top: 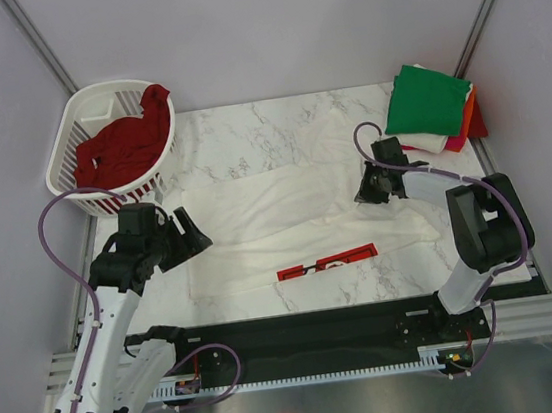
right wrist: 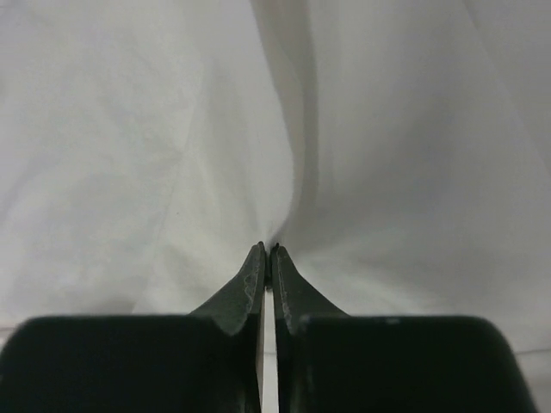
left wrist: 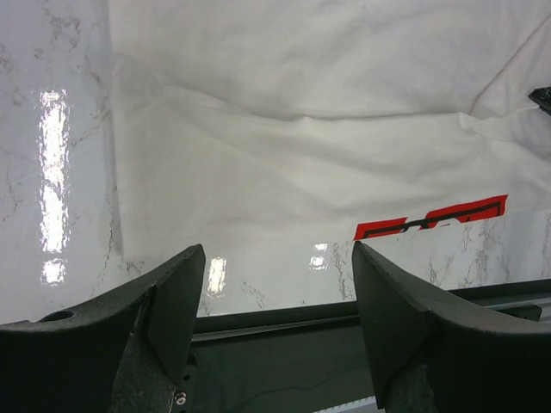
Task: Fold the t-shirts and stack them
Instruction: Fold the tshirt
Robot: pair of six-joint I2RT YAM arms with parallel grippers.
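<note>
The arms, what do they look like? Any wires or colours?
The left arm and right arm are white shells with black joints. A purple cable loops along each. The left tool and right tool are black, with two tapering fingers.

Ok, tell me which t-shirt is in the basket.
The dark red t-shirt, heaped in the white basket; the white t-shirt lies spread out, the rest sit in the folded stack.

Left gripper (left wrist: 275, 258): fingers spread wide, angled downward. Right gripper (right wrist: 269, 249): arm folded low, fingers pressed together, pinching the white t-shirt (right wrist: 129, 155).
</note>
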